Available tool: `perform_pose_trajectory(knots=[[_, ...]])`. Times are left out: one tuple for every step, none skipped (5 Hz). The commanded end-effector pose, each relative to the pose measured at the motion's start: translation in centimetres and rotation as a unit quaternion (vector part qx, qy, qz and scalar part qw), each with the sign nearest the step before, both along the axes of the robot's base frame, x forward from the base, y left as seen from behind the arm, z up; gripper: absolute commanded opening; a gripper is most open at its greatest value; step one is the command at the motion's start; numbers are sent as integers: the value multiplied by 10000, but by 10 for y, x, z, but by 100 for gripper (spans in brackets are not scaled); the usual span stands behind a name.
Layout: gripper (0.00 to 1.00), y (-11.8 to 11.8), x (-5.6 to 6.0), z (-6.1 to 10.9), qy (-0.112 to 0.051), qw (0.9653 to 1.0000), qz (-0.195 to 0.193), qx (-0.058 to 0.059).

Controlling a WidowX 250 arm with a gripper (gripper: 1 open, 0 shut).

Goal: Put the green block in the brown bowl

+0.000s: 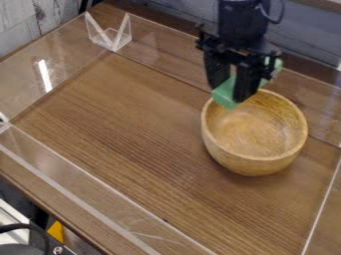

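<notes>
hand: my hand (237,88) points down at upper right, fingers closed on the block (226,97)
block: held in the air above the bowl's (254,129) upper-left rim
step: carry toward the hollow's centre, lower, then let go

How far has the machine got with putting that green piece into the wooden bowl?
The pick-up looks done: the green block is off the table, clamped between the gripper's dark fingers. In hand now is the carry: the block hangs above the bowl's back-left rim. Still left is the drop: the brown bowl is empty inside, so the fingers have yet to open and let the block fall in.
</notes>
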State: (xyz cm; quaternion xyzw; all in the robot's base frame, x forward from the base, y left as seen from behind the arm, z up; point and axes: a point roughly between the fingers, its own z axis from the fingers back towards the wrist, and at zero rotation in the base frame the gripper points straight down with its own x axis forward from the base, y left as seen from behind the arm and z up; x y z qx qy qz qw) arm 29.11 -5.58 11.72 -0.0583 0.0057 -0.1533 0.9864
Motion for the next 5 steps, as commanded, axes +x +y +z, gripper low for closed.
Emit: perform_pose_trajectory(knots=[[0, -5, 15, 10, -273, 9988, -412, -69], [0, -8, 21, 6, -301, 9971, -693, -85], [0, -17, 26, 11, -334, 9965, -762, -92], [0, -28, 27, 12, -326, 9962, -809, -83], [0, -35, 27, 6, -329, 9950, -943, -50]])
